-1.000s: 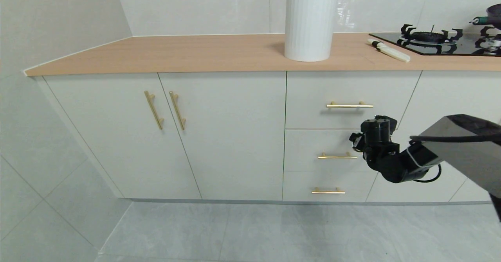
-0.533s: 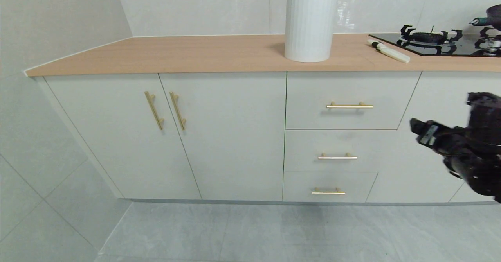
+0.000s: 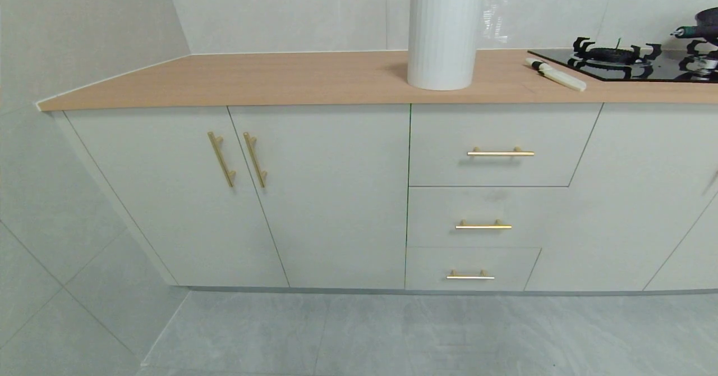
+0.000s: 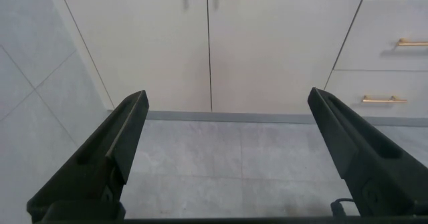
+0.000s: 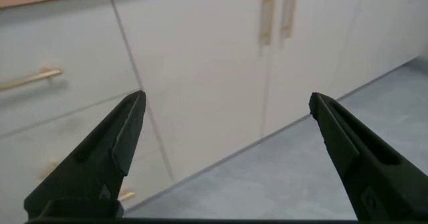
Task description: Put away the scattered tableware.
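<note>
A cream-coloured utensil (image 3: 555, 73) lies on the wooden countertop (image 3: 280, 78), just beside the black gas hob (image 3: 628, 62). A tall white ribbed holder (image 3: 444, 33) stands upright on the countertop to the utensil's left. My left gripper (image 4: 226, 98) hangs open over the grey floor, facing the cabinet doors, with nothing between its fingers (image 4: 107, 157). My right gripper (image 5: 226, 98) is open too and holds nothing. It points at the cabinet fronts, with a pair of gold door handles (image 5: 277, 13) beyond it.
Under the countertop sit two doors with gold handles (image 3: 238, 158) and a stack of three shut drawers (image 3: 493, 185). A pot (image 3: 704, 25) sits on the hob at the far right. A tiled wall closes the left side, and the grey floor (image 3: 392, 331) lies open in front.
My right arm, which was in front of the drawers, swung off to the right and left the head view. The drawers stay shut.
</note>
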Available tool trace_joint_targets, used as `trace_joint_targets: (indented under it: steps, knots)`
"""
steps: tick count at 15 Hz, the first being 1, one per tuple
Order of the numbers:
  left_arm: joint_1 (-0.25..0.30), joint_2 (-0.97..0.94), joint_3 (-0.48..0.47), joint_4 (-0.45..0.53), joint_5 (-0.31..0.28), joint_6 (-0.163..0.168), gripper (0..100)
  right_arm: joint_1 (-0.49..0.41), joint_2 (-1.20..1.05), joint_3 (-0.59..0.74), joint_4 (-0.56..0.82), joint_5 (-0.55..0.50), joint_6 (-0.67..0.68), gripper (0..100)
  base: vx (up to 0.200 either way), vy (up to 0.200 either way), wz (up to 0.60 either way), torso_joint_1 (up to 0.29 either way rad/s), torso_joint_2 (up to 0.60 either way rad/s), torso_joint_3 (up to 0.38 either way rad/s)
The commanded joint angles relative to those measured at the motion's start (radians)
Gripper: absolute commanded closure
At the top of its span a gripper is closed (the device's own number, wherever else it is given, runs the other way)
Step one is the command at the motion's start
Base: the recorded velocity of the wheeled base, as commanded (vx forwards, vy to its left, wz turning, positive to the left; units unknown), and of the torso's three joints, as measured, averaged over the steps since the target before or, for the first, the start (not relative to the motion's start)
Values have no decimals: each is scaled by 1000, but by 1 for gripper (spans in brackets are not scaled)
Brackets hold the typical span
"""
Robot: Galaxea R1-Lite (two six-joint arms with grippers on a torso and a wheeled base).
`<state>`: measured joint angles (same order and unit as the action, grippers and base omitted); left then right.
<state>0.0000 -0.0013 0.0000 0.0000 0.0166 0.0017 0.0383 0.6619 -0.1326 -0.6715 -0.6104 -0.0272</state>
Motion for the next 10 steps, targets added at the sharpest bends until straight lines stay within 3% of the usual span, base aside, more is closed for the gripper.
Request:
trace_joint_targets:
  steps: [1,2,6,10]
  knots:
    - [2,1,0,0,0,0,0,-21,-551,110,378,34,-105,0,0,0,0,0,0,0]
    - [2,1,0,0,0,0,0,-29,-659,99,510,74,-106,0,0,0,0,0,0,0]
    - [0,1,0,0,0,0,0,-38,-662,131,627,169,-71,0,0,0,0,0,0,0]
    - [0,1,0,0,0,0,0,-38,-662,131,612,477,-60,0,0,0,0,0,0,0]
